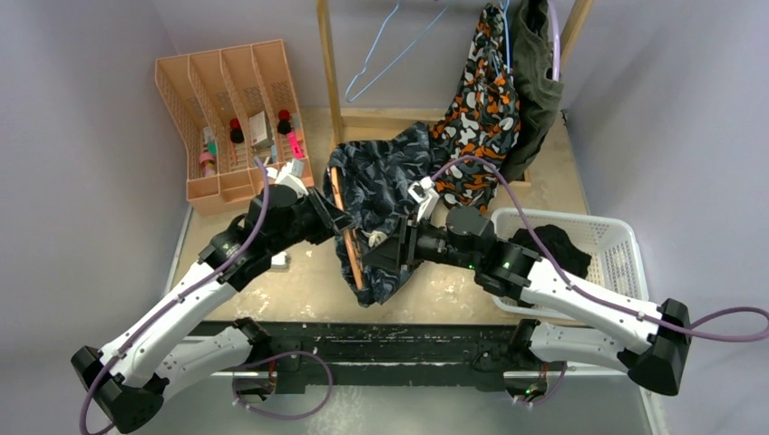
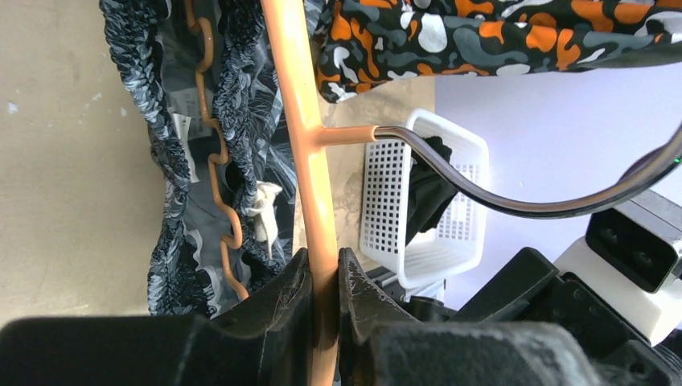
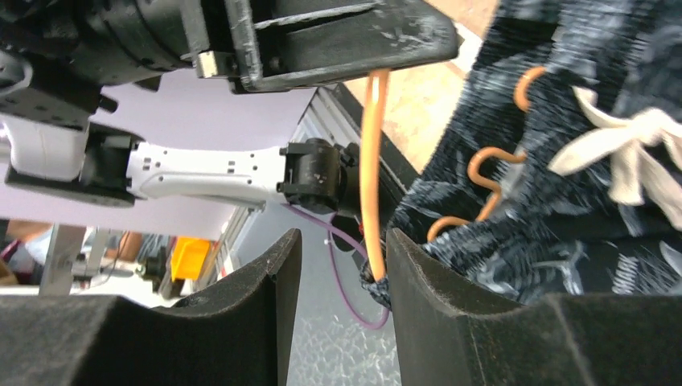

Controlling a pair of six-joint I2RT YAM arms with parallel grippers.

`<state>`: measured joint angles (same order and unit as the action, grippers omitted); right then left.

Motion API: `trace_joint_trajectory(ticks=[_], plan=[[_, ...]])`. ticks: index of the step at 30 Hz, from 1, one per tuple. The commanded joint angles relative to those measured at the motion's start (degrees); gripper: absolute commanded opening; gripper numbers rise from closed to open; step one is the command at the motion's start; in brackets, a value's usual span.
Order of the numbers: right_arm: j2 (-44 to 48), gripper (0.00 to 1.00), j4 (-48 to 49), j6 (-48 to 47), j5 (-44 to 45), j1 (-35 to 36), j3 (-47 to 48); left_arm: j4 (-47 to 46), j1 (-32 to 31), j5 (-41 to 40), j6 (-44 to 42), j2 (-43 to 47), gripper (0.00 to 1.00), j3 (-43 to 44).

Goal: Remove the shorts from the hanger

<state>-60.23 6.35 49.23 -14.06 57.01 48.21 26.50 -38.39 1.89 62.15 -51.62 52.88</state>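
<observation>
- Left fingers (image 2: 277, 315) clamp the orange hanger (image 2: 299, 96) by its bar.
- Right fingers (image 3: 438, 301) stand apart around that hanger's end, apparently gripping nothing.
- Blue-grey patterned shorts (image 1: 381, 177) drape on the hanger, above the desk (image 1: 453, 292).

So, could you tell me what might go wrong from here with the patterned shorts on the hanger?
The right end effector is open beside the patterned shorts, whose waistband is gathered on the orange hanger; a pull could snag there.
The left end effector pinches only the hanger's thin bar, so it may twist or slip.
The camouflage shorts hang close by and could get dragged.
</observation>
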Motion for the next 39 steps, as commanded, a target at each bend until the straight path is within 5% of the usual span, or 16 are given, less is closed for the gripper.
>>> trace_joint_trajectory(ticks=[1,21,32,39], plan=[[1.27,0.46,-11.33,2.47,7.73,0.36,3.71,3.01,-0.06,-4.03,-1.67,1.09,0.00,7.23],[-7.45,0.50,-7.93,10.16,10.96,1.53,4.86,5.77,-0.03,-4.10,-2.49,2.87,0.00,9.78],[-10.44,0.51,-3.67,10.71,4.60,1.65,6.44,5.67,-0.08,-2.98,-2.37,2.51,0.00,10.22],[-12.52,0.33,-12.63,6.81,5.45,2.26,9.80,7.57,-0.06,-6.99,-3.20,3.43,0.00,11.74]])
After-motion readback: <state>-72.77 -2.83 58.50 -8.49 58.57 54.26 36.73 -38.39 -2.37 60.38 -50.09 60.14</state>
